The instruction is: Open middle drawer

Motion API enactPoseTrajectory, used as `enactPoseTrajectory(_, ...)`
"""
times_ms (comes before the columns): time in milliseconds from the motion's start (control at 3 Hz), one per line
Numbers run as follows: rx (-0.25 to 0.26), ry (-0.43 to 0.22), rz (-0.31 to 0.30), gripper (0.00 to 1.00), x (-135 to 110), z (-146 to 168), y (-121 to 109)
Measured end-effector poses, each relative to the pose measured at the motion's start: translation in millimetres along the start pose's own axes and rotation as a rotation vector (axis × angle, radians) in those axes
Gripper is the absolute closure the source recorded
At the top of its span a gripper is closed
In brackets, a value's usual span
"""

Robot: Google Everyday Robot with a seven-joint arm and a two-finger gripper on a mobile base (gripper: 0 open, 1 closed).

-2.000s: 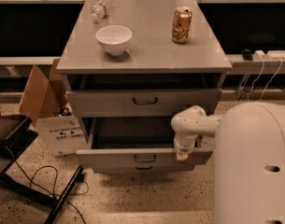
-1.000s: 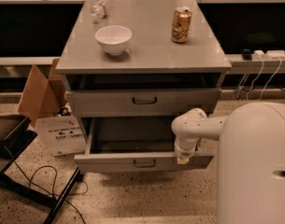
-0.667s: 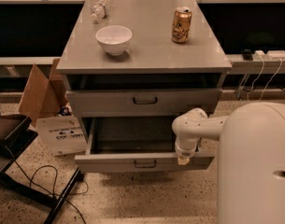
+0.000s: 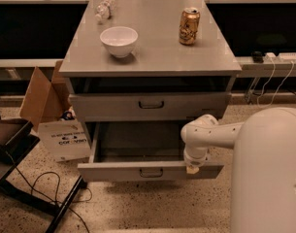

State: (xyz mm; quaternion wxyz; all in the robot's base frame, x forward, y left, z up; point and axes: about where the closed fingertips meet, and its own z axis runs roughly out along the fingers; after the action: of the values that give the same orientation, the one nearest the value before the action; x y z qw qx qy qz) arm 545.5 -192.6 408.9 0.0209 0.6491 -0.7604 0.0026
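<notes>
Tool [image 4: 192, 168] sits at right front of open middle drawer [image 4: 133, 171].

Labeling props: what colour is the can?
Gold can, camera view; gripper at front rim of middle drawer.

Lab: cables [image 4: 272, 81], bench [image 4: 264, 61], gripper [image 4: 192, 169] at middle drawer [image 4: 138, 171].

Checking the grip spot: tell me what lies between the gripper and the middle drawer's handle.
Only bare grey drawer front, in the camera view. The gripper sits at the front edge of the middle drawer, right of its black handle.
</notes>
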Motion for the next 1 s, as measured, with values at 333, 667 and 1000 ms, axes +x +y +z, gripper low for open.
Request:
enactPoseTrajectory(333, -0.003, 0.001, 0.003, 1.0, 1, -1, 3)
enactPoseTrajectory(667, -0.01, 0.003, 0.008, 1.0, 5, -2, 10)
enactPoseTrajectory(1000, -0.017, 0.004, 0.014, 1.0, 8, -4, 18)
